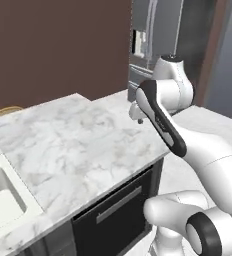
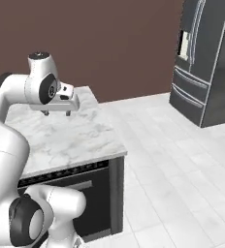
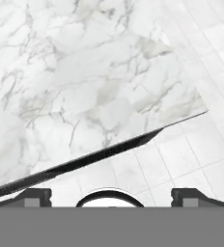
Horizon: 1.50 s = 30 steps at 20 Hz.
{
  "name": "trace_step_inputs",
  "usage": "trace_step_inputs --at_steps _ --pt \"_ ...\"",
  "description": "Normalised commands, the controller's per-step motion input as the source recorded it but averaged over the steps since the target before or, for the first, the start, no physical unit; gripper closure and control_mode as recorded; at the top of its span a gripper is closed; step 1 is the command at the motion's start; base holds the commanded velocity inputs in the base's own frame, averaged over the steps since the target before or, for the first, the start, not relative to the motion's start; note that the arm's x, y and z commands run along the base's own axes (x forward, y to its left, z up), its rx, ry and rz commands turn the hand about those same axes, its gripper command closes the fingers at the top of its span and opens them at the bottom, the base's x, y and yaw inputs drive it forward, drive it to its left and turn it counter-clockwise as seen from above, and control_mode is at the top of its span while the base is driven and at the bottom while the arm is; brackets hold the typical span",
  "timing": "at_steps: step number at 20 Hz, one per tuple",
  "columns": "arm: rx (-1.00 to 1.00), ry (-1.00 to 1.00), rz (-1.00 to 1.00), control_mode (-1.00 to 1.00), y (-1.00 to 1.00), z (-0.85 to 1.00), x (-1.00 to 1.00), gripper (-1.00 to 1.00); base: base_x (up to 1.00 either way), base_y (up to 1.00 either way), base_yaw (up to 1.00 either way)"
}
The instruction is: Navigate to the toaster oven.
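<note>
The gripper hangs over the marble counter, jaws spread wide with nothing between them. Below the fingertips lies the counter's corner, with tiled floor beyond its edge. A fridge stands well beyond the jaws. A sink sits far off to their side. No toaster oven can be made out.

Toaster oven: cannot be identified from the current camera positions. The views face a white marble counter spanning the centre of the left base view. A black built-in appliance front with a grey horizontal bar handle sits below the counter at lower centre. A dark steel refrigerator stands at the upper right of the right base view.
</note>
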Motion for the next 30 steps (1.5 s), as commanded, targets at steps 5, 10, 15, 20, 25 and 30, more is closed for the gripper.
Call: trace_step_inputs --at_steps 5,10,15,20,25,30 --pt "0.00 0.00 0.00 1.00 0.00 0.00 0.00 -1.00 0.00 -0.35 -0.72" --pt "0.00 0.00 0.00 1.00 0.00 0.00 0.00 -1.00 0.00 -0.51 -0.69" --pt "0.00 0.00 0.00 1.00 0.00 0.00 0.00 -1.00 0.00 -0.55 -0.66" --pt "0.00 0.00 0.00 1.00 0.00 0.00 0.00 -1.00 0.00 -0.55 -0.64" --pt "0.00 0.00 0.00 1.00 0.00 0.00 0.00 -1.00 0.01 -0.53 -0.60" --pt "0.00 0.00 0.00 1.00 0.00 0.00 0.00 -1.00 0.04 -0.47 -0.54"
